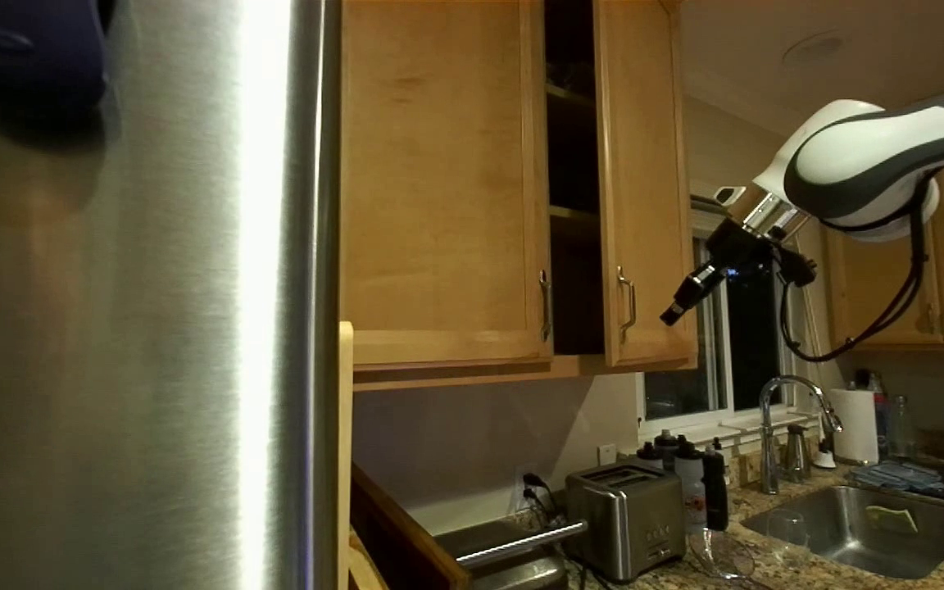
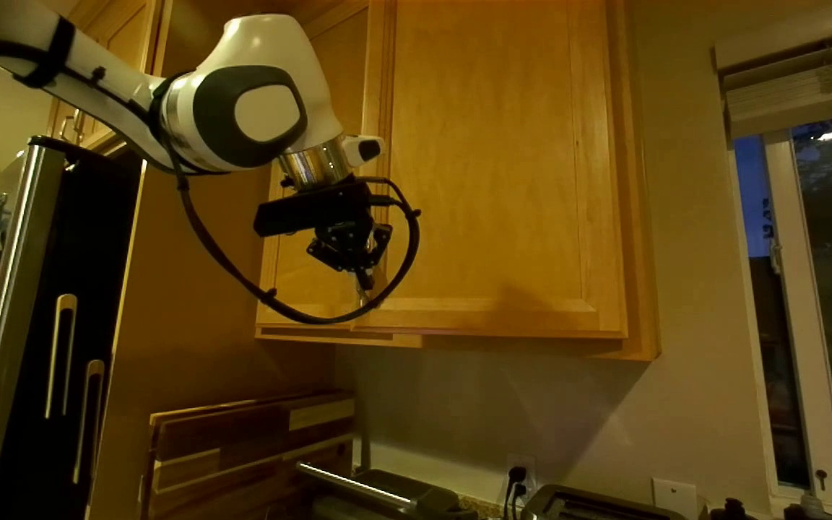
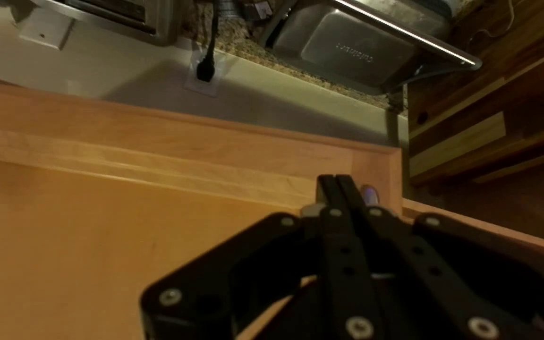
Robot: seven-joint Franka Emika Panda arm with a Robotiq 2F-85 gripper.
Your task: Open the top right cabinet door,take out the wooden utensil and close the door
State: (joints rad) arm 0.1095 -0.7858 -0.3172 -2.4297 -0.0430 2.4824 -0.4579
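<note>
The top right cabinet door (image 1: 644, 180) is up on the wall, and it is a little bit open. Its handle (image 1: 631, 301) is at the door's low left corner. The fingers (image 3: 327, 193) are pressed together, side by side, out in front of the door's low left corner. They are near the handle, and an exterior view shows a gap between it and them. The white arm (image 1: 857, 172) is in front of the door too.

Next to the door's left edge you can see a dark space with shelves (image 1: 574, 215) in it. To the left of the door, past that dark space, is the left door (image 1: 439, 180), and it looks closed. Below the door, a black plug (image 2: 516, 474) sticks in the wall, and a silver toaster (image 1: 626, 524) sits on the table (image 1: 828, 575). A silver machine (image 3: 347, 52) with a long bar is under the door's left part. Wooden boards (image 2: 221, 440) stand low down, left of the door. The shiny fridge (image 1: 152, 369) is well left of the door. To the right of the door is a window (image 2: 795, 325). The sink (image 1: 828, 504) is lower, to the door's right.
</note>
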